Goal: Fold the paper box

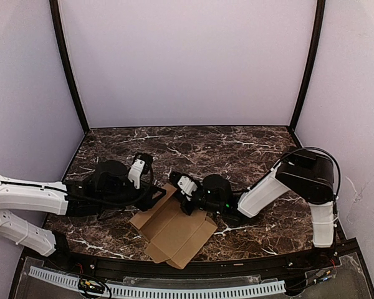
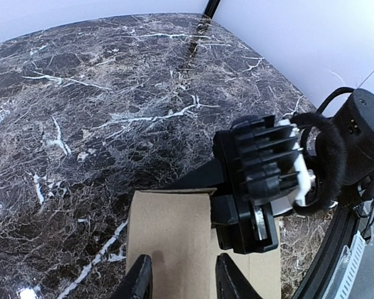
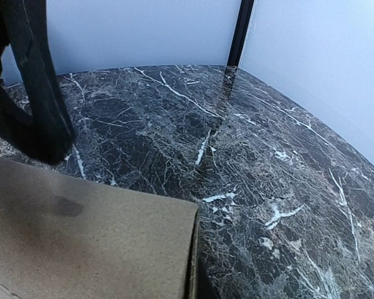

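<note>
The paper box (image 1: 174, 232) is a plain brown cardboard piece, partly folded, lying near the table's front edge between the two arms. In the left wrist view one raised panel of the paper box (image 2: 171, 230) fills the bottom centre. My left gripper (image 2: 182, 279) is over that panel with its fingers (image 2: 140, 281) apart and the cardboard face showing between them. My right gripper (image 2: 246, 230) presses against the panel's right edge from the other side. In the right wrist view the panel (image 3: 93, 243) hides that gripper's fingers. From above, the left gripper (image 1: 157, 198) and right gripper (image 1: 186, 198) meet at the box's far corner.
The dark marble table (image 1: 224, 149) stretches back to pale walls with black corner posts (image 1: 68, 68). A black rail (image 1: 237, 265) runs along the near edge. The right arm's elbow (image 1: 308, 177) stands high at the right.
</note>
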You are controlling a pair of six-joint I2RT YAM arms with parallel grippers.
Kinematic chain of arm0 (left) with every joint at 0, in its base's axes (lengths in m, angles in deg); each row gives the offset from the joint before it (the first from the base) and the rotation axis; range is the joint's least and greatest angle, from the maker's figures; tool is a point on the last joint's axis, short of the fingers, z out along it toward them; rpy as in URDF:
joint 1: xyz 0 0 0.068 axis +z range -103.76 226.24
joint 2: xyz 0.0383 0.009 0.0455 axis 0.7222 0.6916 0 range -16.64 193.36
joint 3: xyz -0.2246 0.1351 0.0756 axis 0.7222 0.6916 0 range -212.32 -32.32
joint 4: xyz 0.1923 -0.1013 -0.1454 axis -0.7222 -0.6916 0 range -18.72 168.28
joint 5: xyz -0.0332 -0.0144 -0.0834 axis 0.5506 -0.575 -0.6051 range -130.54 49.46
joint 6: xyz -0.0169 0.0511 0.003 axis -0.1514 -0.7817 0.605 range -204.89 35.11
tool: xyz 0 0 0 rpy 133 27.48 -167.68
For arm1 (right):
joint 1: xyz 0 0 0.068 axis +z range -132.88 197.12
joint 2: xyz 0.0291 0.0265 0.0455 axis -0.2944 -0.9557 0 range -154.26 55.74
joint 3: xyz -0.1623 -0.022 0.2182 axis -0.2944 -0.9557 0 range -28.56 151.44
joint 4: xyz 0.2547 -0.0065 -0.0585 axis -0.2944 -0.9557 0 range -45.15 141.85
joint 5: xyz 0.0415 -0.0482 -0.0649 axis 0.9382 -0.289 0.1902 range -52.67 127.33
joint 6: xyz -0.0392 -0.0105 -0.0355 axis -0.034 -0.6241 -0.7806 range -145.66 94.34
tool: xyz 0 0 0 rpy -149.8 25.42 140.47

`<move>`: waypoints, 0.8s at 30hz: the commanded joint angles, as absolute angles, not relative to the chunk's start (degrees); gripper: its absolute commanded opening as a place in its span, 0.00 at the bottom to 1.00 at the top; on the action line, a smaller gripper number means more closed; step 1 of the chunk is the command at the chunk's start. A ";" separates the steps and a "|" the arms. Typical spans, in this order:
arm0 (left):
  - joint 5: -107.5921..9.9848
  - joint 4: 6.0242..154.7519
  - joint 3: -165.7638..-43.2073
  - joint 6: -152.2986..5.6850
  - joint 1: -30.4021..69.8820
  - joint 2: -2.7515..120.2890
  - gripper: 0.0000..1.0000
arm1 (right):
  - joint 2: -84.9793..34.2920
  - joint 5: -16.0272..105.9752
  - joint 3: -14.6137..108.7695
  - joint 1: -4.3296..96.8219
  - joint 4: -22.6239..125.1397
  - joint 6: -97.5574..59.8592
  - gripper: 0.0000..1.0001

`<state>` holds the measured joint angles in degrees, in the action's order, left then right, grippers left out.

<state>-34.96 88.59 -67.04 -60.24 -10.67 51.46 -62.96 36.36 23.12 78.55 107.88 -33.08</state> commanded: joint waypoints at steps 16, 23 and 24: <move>-33.20 99.48 -68.36 -59.14 -10.72 65.76 0.28 | -62.13 41.07 19.09 78.25 108.86 -29.43 0.35; -33.63 99.95 -68.15 -58.99 -10.79 66.39 0.27 | -60.71 40.37 15.85 78.32 108.94 -27.95 0.38; -33.70 100.06 -68.12 -58.97 -10.75 66.41 0.27 | -60.79 40.08 15.68 78.29 109.25 -27.75 0.37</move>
<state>-33.41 100.94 -67.87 -59.54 -10.67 65.58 -62.39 40.73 16.87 78.22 108.10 -29.30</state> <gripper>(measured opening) 0.272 0.384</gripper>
